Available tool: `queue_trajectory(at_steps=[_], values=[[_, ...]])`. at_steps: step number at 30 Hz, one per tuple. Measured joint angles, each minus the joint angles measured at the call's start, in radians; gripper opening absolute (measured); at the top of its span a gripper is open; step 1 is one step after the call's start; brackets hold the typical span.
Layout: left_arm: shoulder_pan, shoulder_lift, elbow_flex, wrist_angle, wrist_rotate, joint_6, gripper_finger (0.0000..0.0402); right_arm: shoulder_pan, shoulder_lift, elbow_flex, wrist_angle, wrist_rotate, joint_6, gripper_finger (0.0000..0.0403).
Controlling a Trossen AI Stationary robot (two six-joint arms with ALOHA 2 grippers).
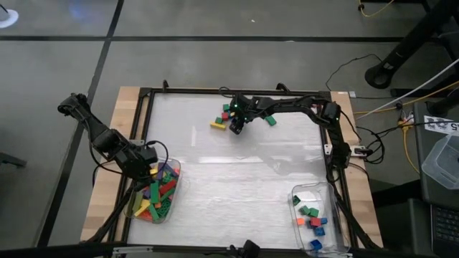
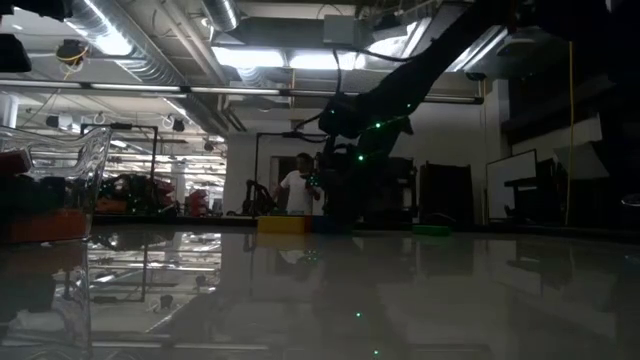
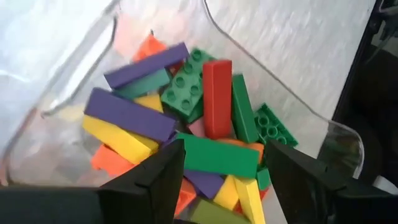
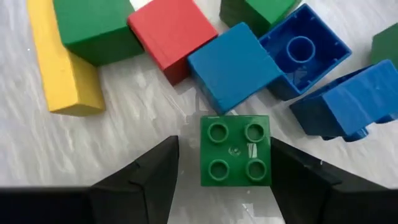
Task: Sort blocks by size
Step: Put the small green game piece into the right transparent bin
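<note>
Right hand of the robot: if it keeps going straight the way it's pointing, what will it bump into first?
Most likely the small green block with four studs, lying on the table between the right hand's open fingers. The blue block lies just beyond it.

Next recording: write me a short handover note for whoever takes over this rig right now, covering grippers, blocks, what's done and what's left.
Right gripper: open, down over the loose pile at the table's far side, fingers either side of a small green four-stud block.
Left gripper: open, empty, hovering over the left tub.
Blocks: long ones mostly in the left tub; short squarish ones in the right tub. Loose pile includes a yellow long block, a red block, green and blue ones.
Done: most blocks sorted.
Left: clear the far pile, short to right tub, long to left.
</note>
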Motion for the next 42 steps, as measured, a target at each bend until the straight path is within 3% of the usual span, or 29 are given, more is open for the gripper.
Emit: queue_trajectory(at_steps=[6, 9, 14, 17, 24, 30, 37, 42], values=[[0.000, 0.000, 0.000, 0.047, -0.133, 0.087, 0.0212, -0.001, -0.005, 0.001, -0.014, 0.014, -0.001, 0.0139], [0.000, 0.001, 0.000, 0.096, -0.256, 0.164, 0.0212, 0.000, -0.012, 0.019, -0.086, -0.017, -0.002, 0.0135], [0.035, 0.008, 0.000, 0.194, -0.490, 0.290, 0.0212, 0.025, -0.013, 0.136, -0.330, -0.176, 0.000, 0.0135], [0.084, 0.029, 0.000, 0.246, -0.553, 0.347, 0.0212, 0.070, -0.013, 0.227, -0.501, -0.212, 0.000, 0.0135], [0.248, 0.135, 0.000, 0.383, -0.554, 0.616, 0.0206, 0.253, -0.013, 0.459, -0.838, -0.219, 0.053, 0.0135], [0.408, 0.237, 0.000, 0.487, -0.466, 0.828, 0.0192, 0.457, -0.014, 0.620, -1.002, -0.216, 0.186, 0.0135], [0.548, 0.351, -0.001, 0.629, -0.305, 1.022, 0.0186, 0.711, -0.014, 0.682, -1.117, -0.158, 0.455, 0.0135], [0.610, 0.444, -0.001, 0.765, -0.197, 1.107, 0.0184, 0.878, -0.015, 0.682, -1.226, -0.064, 0.760, 0.0135]])
